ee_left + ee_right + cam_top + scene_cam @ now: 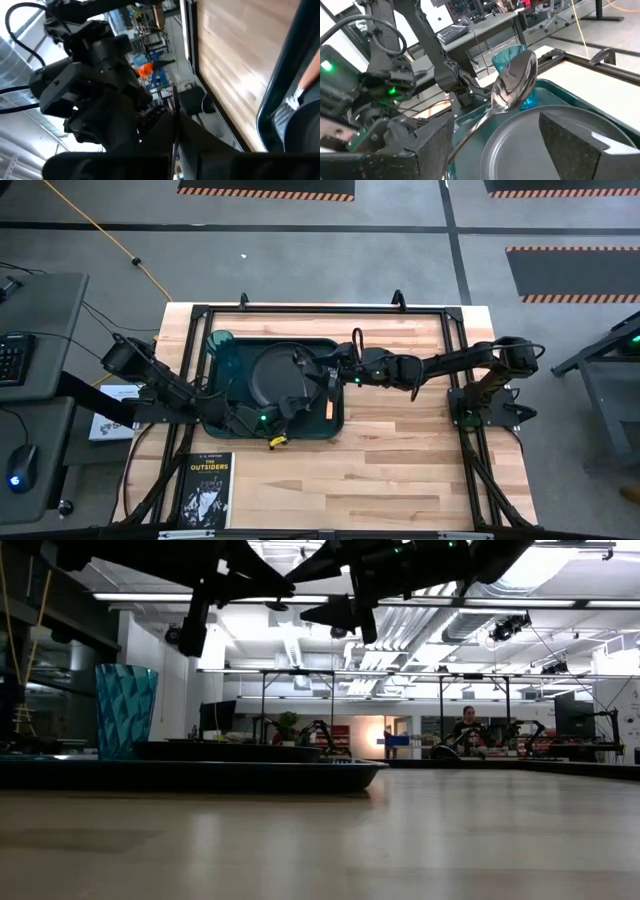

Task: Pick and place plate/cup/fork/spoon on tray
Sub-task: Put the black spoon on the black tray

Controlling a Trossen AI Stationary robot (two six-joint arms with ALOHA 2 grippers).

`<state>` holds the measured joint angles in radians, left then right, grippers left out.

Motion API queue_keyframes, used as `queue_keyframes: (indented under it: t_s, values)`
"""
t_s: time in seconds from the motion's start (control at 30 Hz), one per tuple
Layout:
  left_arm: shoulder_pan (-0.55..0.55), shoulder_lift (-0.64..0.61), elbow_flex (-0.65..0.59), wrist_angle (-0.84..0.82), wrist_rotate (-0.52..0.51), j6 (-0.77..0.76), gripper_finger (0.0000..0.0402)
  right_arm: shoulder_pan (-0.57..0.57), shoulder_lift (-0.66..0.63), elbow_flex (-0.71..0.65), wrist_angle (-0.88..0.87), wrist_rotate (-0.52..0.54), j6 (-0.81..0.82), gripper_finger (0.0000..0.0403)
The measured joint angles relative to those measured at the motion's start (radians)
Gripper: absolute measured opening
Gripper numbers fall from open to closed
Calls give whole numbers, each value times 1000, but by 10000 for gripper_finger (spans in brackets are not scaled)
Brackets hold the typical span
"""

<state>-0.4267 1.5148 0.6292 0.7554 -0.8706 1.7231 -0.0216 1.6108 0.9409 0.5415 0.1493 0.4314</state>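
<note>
The dark green tray point(335, 423) lies left of the table's middle. On it stand the teal cup point(220, 346) in the far left corner and the dark plate point(272, 372) in the middle. The tan-handled fork point(330, 409) lies on the tray's right part. My right gripper point(318, 372) hovers over the plate's right side, open around the spoon point(514, 76). The spoon's bowl points toward the cup point(506, 52). My left gripper point(288, 404) is over the tray's near part, beside the plate. The low view shows the cup point(125, 710), the plate point(230, 750) and the tray point(200, 775). My left gripper pinches the spoon's thin handle point(464, 136) between its two fingers point(432, 145); the lowest part of the hold lies below the picture's edge. My right gripper's fingers come from the table's right, slanting down, and lie along the spoon. The spoon is lifted clear above the plate point(545, 150), bowl forward.
A black book point(205, 490) lies at the table's near left corner. A small yellow thing point(278, 441) sits by the tray's near rim. Bare wood point(410, 450) spreads right of and nearer than the tray. A person point(466, 726) sits far off in the room.
</note>
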Motion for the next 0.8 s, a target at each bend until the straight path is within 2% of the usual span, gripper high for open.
queue_keyframes:
  t_s: [0.17, 0.33, 0.6, 0.8]
  values:
    - [1, 35, 20, -2, -26, 40, 1, 0, 1, 0, -20, -2, 60, 282]
    - [7, 47, 30, -1, -19, 43, 1, 0, 7, 0, -25, -39, 99, 264]
    - [14, 47, 30, 0, 7, 20, 1, 0, 36, -1, -27, -81, 145, 212]
    - [15, 47, 30, -1, 8, 6, 1, 2, 36, -1, 1, -98, 145, 157]
